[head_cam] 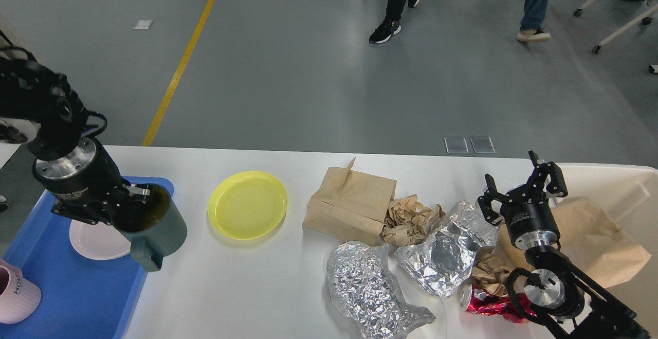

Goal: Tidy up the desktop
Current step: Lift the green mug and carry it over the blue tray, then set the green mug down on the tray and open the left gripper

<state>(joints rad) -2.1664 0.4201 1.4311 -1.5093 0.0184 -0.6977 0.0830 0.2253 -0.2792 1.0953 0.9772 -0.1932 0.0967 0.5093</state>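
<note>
white desktop [267, 287] – blue tray [87, 298], yellow plate [247, 204], paper bag [349, 206], crumpled foil [370, 292].

Crinkled, shiny foil sheets [371, 290] glint; the crumpled brown paper [408, 219] is matt and rough; the yellow plate [247, 204] shows glossy plastic on the smooth matt desktop [257, 287].

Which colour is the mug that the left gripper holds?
Dark green mug, seen in the head view.
</note>
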